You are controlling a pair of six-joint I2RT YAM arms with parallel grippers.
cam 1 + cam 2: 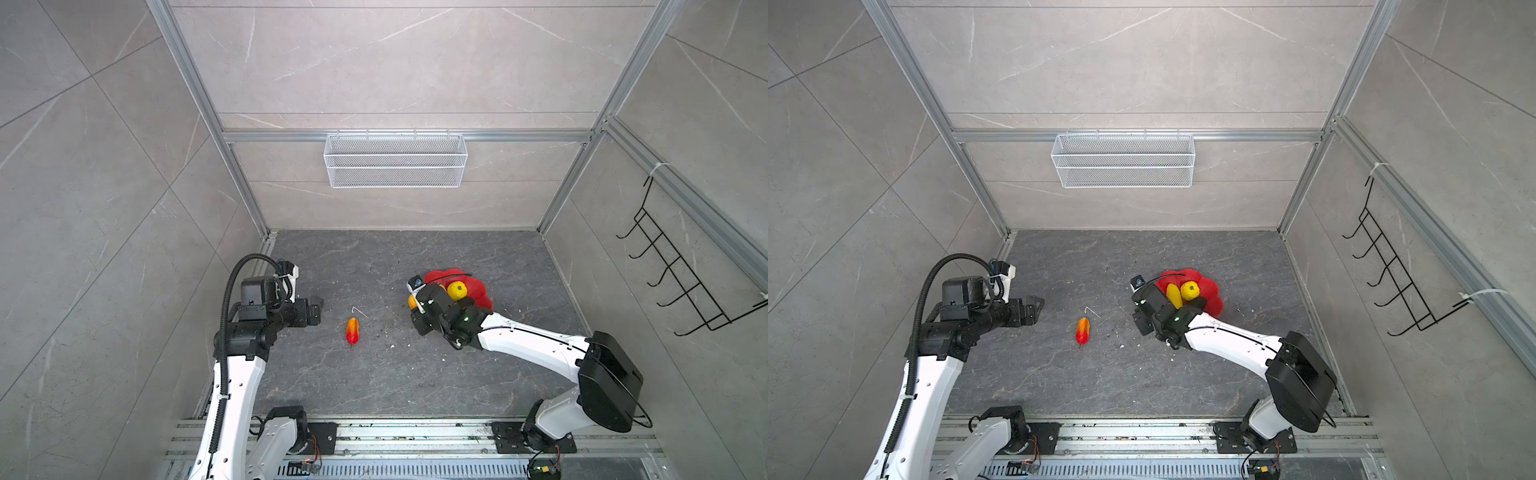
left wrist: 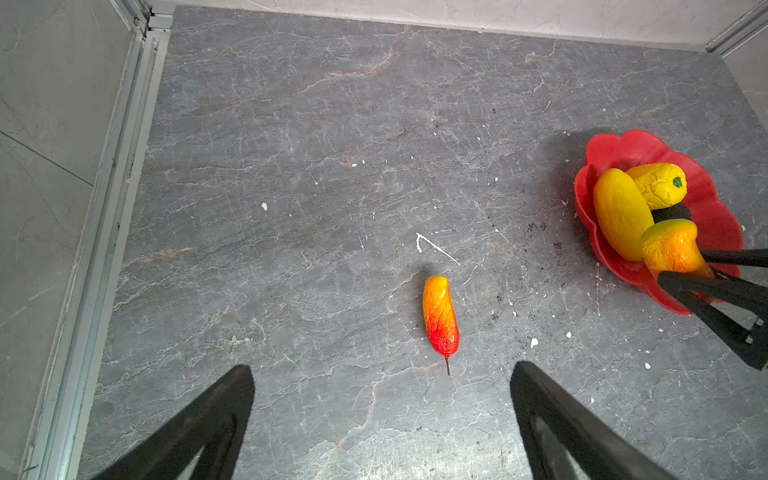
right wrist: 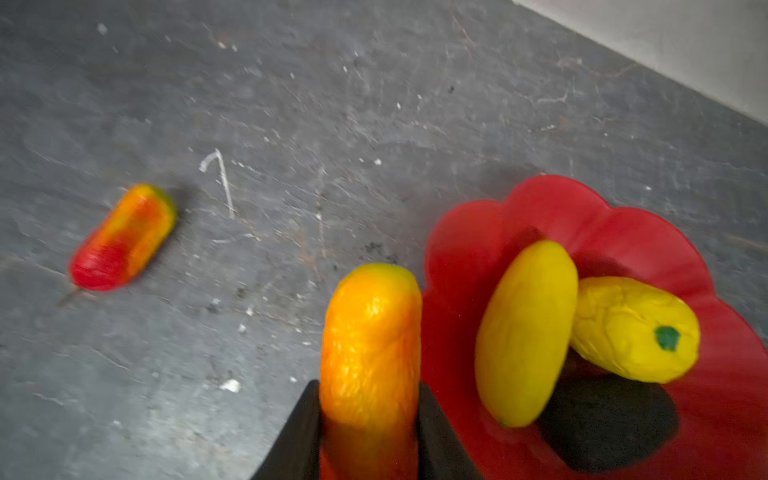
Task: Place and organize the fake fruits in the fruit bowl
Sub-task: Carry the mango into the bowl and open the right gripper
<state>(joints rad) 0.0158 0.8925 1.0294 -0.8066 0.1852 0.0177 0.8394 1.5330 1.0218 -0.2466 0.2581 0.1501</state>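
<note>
Wrist cam shows right tool (image 3: 368,390) clamped on orange fruit (image 3: 370,332) at bowl (image 3: 540,208) rim, grip hidden under arm (image 1: 519,332) in both top views; left tool (image 2: 384,368) apart nr 2nd fruit (image 2: 440,316).

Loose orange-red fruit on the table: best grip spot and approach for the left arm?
Pinch the orange-red fruit across its narrow middle, from above, left gripper straddling its width. It lies flat and elongated, both long sides clear; the red end tapers.

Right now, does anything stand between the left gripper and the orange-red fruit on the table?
Nothing visible does: only bare table separates the open left gripper from the orange-red fruit.
</note>
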